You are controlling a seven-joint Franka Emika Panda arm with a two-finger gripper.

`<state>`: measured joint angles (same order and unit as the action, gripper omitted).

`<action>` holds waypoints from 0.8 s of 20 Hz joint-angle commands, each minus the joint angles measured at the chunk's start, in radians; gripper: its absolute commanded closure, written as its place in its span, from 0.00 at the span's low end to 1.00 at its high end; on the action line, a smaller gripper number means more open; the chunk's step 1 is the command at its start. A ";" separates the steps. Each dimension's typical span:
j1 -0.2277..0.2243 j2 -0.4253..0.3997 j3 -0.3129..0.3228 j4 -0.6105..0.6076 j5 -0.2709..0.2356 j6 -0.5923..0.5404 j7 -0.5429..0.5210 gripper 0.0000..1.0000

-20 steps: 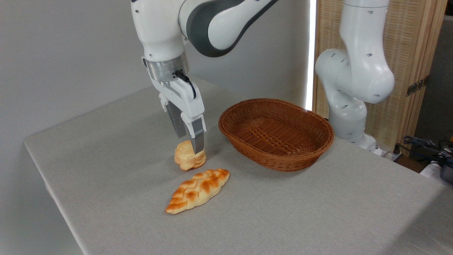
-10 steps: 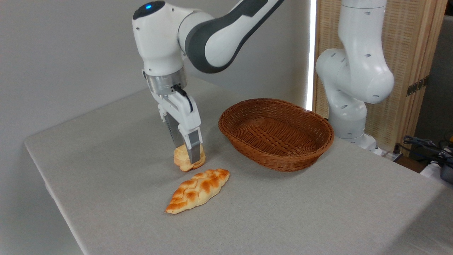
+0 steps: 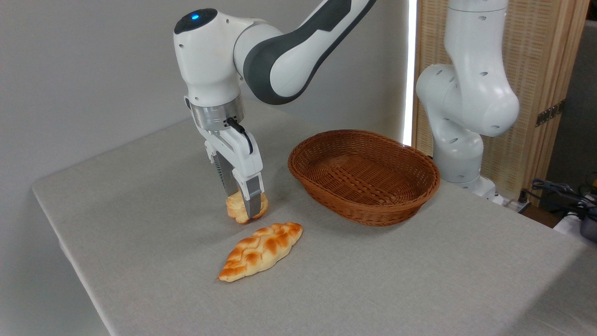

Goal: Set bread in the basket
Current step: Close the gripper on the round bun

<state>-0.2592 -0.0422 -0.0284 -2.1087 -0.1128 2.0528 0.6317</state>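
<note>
The bread (image 3: pixel 234 210), a small pale golden bun with a lumpy side, sits on the grey table left of the basket. My gripper (image 3: pixel 243 206) points straight down onto it and is open around the bread, one finger in front of the bun and the other behind it. The near finger (image 3: pixel 253 198) covers the bun's middle. The bun rests on the tabletop. The oval brown wicker basket (image 3: pixel 373 211) stands empty to the right, a short gap away from the gripper.
A longer braided orange-brown loaf (image 3: pixel 261 249) lies just in front of the bun. The arm's white base (image 3: pixel 459 154) rises behind the basket at the right. The table's left edge (image 3: pixel 60 233) runs diagonally towards the front.
The gripper came down around the bun and its fingers stayed open. The bun shifted slightly left. The basket and the braided loaf stayed put.
</note>
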 commanded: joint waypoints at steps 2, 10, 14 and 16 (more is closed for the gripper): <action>-0.002 -0.016 0.027 0.009 -0.019 -0.011 0.019 0.00; -0.002 -0.022 0.033 0.012 -0.030 -0.025 0.006 0.00; -0.006 -0.021 0.027 0.013 -0.074 -0.026 -0.027 0.00; -0.008 -0.016 0.022 0.013 -0.074 -0.026 -0.033 0.00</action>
<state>-0.2573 -0.0587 -0.0068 -2.1036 -0.1657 2.0482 0.6183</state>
